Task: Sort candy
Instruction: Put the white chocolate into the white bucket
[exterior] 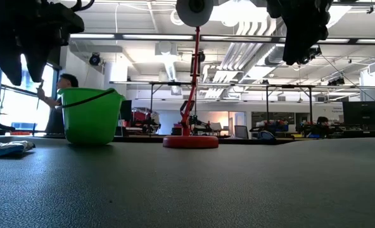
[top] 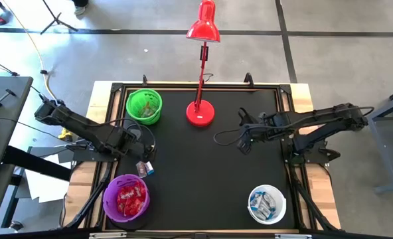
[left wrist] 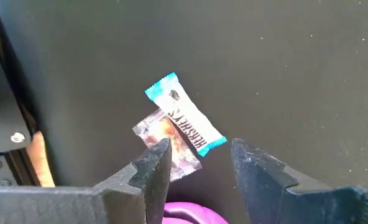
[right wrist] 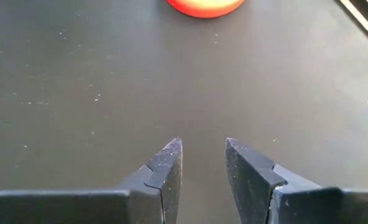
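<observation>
The left gripper (left wrist: 199,165) hovers spread above two candies on the black table (top: 210,172). The right gripper (right wrist: 202,163) waits empty, parted. Beside the purple bowl (top: 125,197), a blue-and-white candy (left wrist: 185,122) reading "HERSHEY'S" overlaps a clear-wrapped candy (left wrist: 162,138).

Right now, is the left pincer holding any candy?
No, the left pincer stands open and empty above the blue-and-white candy and a clear-wrapped candy lying on the black table.
</observation>
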Available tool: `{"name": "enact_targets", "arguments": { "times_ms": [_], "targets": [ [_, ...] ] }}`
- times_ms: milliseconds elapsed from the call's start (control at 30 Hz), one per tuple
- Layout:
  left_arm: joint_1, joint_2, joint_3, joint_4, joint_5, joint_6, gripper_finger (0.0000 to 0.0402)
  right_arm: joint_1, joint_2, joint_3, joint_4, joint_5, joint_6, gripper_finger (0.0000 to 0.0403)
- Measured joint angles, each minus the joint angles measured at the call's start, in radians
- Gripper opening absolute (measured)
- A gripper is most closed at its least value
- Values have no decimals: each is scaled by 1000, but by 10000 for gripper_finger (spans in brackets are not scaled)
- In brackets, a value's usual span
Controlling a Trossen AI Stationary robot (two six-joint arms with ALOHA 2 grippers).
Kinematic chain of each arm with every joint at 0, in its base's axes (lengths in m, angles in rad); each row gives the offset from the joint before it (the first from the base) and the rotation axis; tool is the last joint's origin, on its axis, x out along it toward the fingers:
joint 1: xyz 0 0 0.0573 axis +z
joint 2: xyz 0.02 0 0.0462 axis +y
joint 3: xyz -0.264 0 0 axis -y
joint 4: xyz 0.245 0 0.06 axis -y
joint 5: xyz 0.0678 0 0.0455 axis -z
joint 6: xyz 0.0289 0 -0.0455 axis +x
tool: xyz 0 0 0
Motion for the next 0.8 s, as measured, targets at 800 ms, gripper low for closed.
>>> {"name": "enact_targets", "arguments": {
  "times_ms": [800],
  "targets": [
    [0,369,0,255,192,176,154,-99,0,-3,89,-23,-122,116]
  ]
}}
